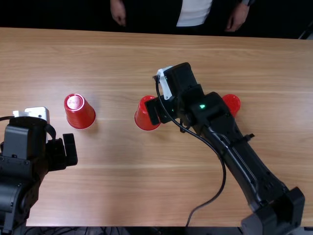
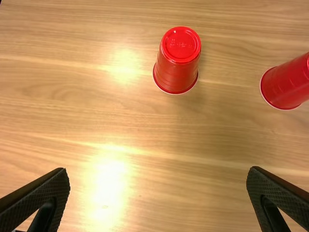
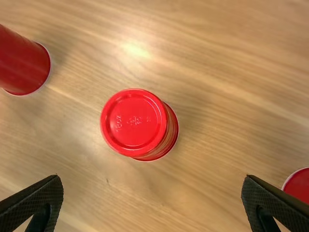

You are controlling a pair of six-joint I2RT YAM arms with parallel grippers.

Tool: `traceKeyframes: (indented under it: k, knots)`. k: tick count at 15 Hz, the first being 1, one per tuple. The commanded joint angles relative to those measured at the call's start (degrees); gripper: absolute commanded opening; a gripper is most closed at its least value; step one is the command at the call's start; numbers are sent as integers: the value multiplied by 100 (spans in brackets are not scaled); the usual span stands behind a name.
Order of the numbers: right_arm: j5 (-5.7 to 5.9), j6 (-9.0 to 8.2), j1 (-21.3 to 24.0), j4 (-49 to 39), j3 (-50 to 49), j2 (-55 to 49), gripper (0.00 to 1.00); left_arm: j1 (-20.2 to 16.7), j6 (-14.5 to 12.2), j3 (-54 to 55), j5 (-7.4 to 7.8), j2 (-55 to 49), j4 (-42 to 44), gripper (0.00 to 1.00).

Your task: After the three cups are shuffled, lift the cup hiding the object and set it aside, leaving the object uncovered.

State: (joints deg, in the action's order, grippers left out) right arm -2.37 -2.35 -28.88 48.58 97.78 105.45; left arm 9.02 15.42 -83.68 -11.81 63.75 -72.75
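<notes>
**Right arm hanging over the middle cup**

3 red cups are standing upside down in a loose row on the desk (image 1: 146,49). The middle cup (image 1: 145,115) is sitting right under the right arm's wrist. The left cup (image 1: 78,111) is standing well apart from it, and the right cup (image 1: 232,104) is peeking out from behind the right arm. No object is showing, so I cannot tell which cup is covering it. Judging by where the arm is hanging, it is going for the middle cup.

The right fingers (image 3: 34,203) are standing wide apart above that cup's closed base, touching nothing. The left fingers (image 2: 36,200) are also standing apart and gripping nothing, back by the near left edge and pointing toward the left cup.

The cup is looking like thin plastic, so it is probably going to feel very light, smooth and springy in the wall. A hard squeeze is likely to buckle it, while a slack one is risking a slip along the taper. The best hold is probably on 2 opposite sides of the wall, nearer the stiffer closed base. Lifting it straight up is avoiding the rim dragging whatever is lying underneath.
</notes>
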Motion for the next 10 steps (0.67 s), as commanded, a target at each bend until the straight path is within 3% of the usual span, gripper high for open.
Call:
traceKeyframes:
  k: [1, 10]
  knots:
    - [-37, -81, -74, -32, 303, 274, 100, 21, 61, -87, 0, -3, 19, 100]
    - [-37, -71, -258, -126, 778, 1197, 100, 4, 61, 53, 0, -20, 8, 100]
